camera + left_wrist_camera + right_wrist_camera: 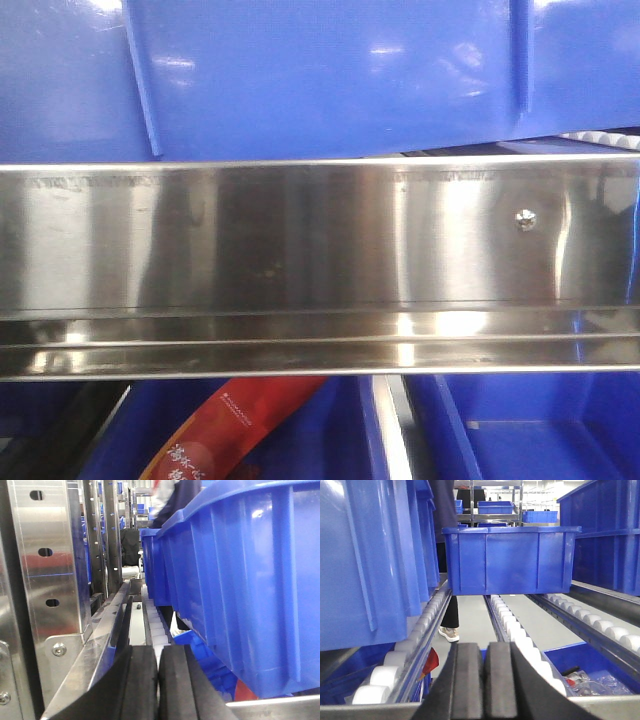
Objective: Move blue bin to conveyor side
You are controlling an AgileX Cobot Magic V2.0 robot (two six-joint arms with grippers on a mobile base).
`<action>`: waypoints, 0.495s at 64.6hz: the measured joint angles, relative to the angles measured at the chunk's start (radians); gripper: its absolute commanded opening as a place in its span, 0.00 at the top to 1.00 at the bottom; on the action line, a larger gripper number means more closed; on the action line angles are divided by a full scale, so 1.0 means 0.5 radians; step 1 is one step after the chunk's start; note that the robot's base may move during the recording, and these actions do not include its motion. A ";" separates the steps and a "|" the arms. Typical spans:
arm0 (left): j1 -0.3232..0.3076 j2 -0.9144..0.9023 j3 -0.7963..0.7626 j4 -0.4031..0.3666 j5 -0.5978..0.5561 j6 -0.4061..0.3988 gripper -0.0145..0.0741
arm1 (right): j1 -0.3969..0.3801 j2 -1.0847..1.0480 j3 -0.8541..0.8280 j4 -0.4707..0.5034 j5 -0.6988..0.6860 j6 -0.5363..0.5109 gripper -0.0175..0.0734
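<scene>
The blue bin (pixel 330 70), glossy with thin vertical ribs, fills the top of the front view just behind the steel rail. It also shows at the right of the left wrist view (pixel 250 580) and at the left of the right wrist view (pixel 365 555), resting on white rollers. My left gripper (pixel 158 680) is shut and empty, low beside the bin's side wall. My right gripper (pixel 483 680) is shut and empty, to the right of the bin, pointing down the roller lane. The black belt with the red frame is out of view.
A shiny stainless-steel rail (pixel 320 260) crosses the front view. Lower blue bins (pixel 520 430) hold a red packet (pixel 235 425). Another blue bin (pixel 512 560) sits across the roller tracks (pixel 520 635) ahead. Stacked bins (pixel 607 535) stand right. A perforated steel upright (pixel 47 565) stands left. A person's legs (pixel 451 620) are behind.
</scene>
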 measured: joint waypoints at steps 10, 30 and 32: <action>0.000 0.000 0.000 0.000 0.000 0.000 0.82 | 0.000 0.000 0.000 0.000 0.000 0.000 0.90; 0.000 0.000 0.000 0.000 0.000 0.000 0.82 | 0.000 0.000 0.000 0.000 0.000 0.000 0.90; 0.000 0.000 0.000 0.000 0.000 0.000 0.82 | 0.000 0.000 0.000 0.000 0.000 0.000 0.90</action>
